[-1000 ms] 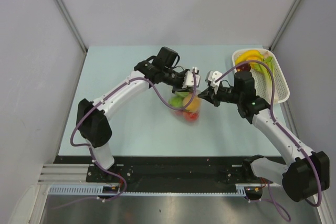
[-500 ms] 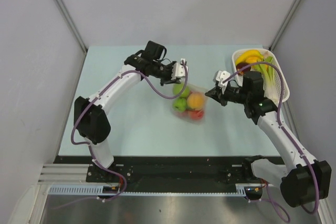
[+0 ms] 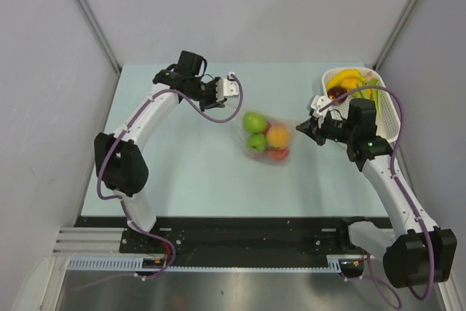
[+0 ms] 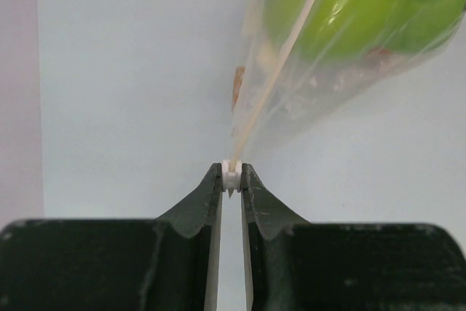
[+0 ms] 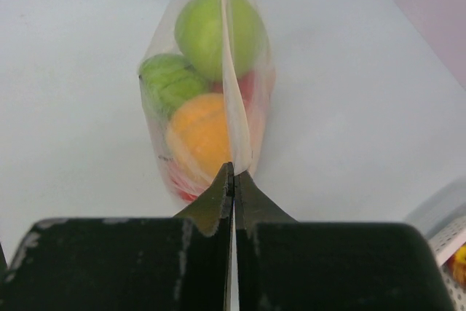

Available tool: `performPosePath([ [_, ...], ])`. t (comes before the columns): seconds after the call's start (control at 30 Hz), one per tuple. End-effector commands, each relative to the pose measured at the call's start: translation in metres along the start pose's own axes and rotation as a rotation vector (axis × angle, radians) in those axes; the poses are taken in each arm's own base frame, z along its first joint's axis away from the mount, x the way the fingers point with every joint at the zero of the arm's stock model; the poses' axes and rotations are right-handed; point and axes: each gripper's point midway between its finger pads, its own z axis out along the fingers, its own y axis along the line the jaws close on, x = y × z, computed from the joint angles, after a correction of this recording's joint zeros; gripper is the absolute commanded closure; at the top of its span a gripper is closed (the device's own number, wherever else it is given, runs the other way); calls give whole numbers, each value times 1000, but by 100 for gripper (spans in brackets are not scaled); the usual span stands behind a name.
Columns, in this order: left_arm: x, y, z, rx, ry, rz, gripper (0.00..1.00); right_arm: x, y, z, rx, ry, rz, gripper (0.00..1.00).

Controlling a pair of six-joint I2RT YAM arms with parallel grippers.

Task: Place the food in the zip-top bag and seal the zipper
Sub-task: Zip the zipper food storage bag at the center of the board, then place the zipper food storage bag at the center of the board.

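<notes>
The clear zip-top bag [image 3: 266,141] hangs above the table between my two grippers, holding the food: a green fruit [image 3: 254,121], an orange one [image 3: 277,136], a second green one [image 3: 256,142] and a red one [image 3: 278,154]. My left gripper [image 3: 234,87] is up-left of the bag, shut on the small white slider [image 4: 231,176] at the end of the zipper [image 4: 291,41]. That strip runs taut from the slider back to the bag. My right gripper [image 3: 301,127] is shut on the bag's right edge, where the zipper [image 5: 231,107] meets its tips [image 5: 234,171].
A white perforated basket [image 3: 390,107] stands at the back right, just behind the right arm, with a banana [image 3: 346,76] and other toy food in it. Grey walls close in the table on the left, the right and the back.
My left gripper has drawn away up-left along the zipper, away from the right gripper. The right gripper and the bag have shifted right, and the bag now hangs flatter.
</notes>
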Motion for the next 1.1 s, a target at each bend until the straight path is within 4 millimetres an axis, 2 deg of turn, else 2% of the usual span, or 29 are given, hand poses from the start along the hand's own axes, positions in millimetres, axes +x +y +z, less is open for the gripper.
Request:
performPosePath([
  [0.0,35,28,-33,-115,109,-13,85,-6,-10,-9,44,-10,-26,100],
  [0.13,25,24,-41,-123,77,-28,91,-11,-9,-6,36,-32,-16,100],
  [0.23,11,16,-53,-126,47,-43,99,-19,-5,-6,27,-54,-19,100],
  [0.27,1,13,-64,-133,33,-32,100,-22,-3,-7,23,-63,-13,100],
  [0.33,-11,-4,-75,-100,13,-39,100,-36,12,-12,-20,-86,-14,100],
  [0.37,-22,-13,-88,-104,-5,-27,100,-40,19,-14,-36,-90,6,100],
  [0.43,-34,-29,-102,-94,-31,-19,100,-51,42,-20,-84,-101,20,100],
  [0.47,-33,-45,-103,-59,-22,-33,100,-53,51,-21,-103,-99,32,100],
  [0.5,-41,-57,-115,-71,-28,-13,100,-50,63,-22,-126,-74,58,100],
  [0.57,-37,-84,-119,-23,-13,-32,100,-54,86,-22,-180,-68,66,100],
  [0.6,-39,-95,-126,-16,-13,-27,100,-53,93,-22,-196,-56,96,100],
  [0.67,-32,-115,-125,32,7,-54,100,-50,100,-15,-229,-41,123,100],
  [0.73,-25,-131,-126,65,25,-97,100,-48,96,-8,-221,-30,151,100],
  [0.77,-15,-139,-121,80,53,-136,100,-39,93,1,-230,-4,176,100],
  [0.83,-5,-130,-112,36,63,-160,100,-33,83,13,-212,13,192,100],
  [0.87,10,-133,-102,31,97,-215,99,-21,77,26,-222,43,214,100],
  [0.9,18,-130,-96,20,110,-231,100,-20,69,32,-207,45,204,100],
  [0.93,23,-111,-90,-40,102,-225,99,-15,63,39,-196,58,205,100],
  [0.97,36,-108,-79,-43,121,-296,99,-12,54,44,-178,62,203,100],
  [1.0,44,-98,-74,-74,136,-322,98,-2,42,56,-154,76,210,100],
  [1.07,59,-74,-60,-114,146,-398,96,9,25,66,-117,88,220,100],
])
